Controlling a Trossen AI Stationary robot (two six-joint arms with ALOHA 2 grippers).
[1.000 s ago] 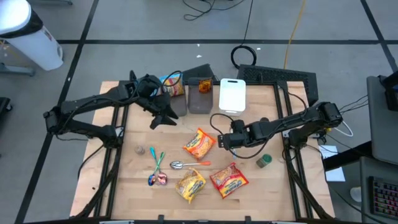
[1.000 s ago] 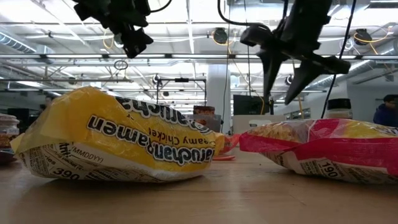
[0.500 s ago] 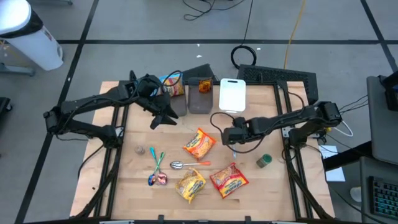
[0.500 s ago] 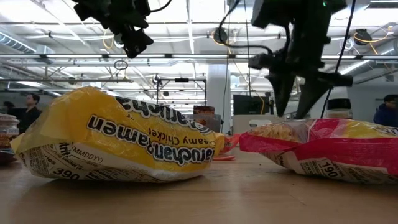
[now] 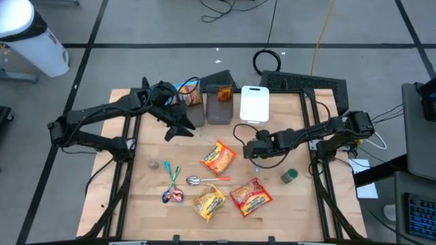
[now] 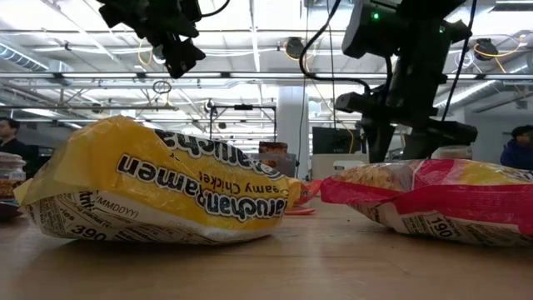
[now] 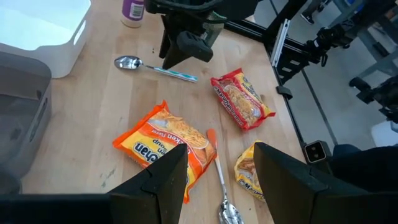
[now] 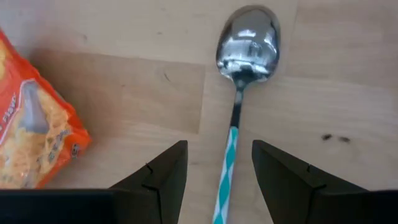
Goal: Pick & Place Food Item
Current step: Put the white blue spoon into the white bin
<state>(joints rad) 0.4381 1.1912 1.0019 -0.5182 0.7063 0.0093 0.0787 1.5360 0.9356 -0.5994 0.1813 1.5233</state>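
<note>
A: How much open counter (image 5: 136, 197) is there around the arms?

B: The near left corner is bare wood. The packets crowd the middle and near edge; bins and a white tub (image 5: 255, 103) line the far edge. A small green jar (image 5: 289, 176) sits near the right edge.

A: Any writing you can read?

B: From counter height, the yellow packet (image 6: 158, 187) reads "ramen" and "Creamy Chicken", upside down, with "390" at its corner. The red packet (image 6: 433, 204) shows "190".

A: Where's the right claw (image 5: 256, 158)?

B: Low over the middle of the counter, fingers spread, straddling the striped handle of a teal spoon (image 8: 239, 99) without touching it. The orange packet (image 5: 218, 157) lies just beside it, toward the left edge.

A: And the left claw (image 5: 176, 129)?

B: Raised toward the far left, fingers apart, holding nothing, well apart from the orange packet.

A: Other cutlery?

B: An orange-handled spoon (image 5: 204, 180) lies between the packets.
</note>
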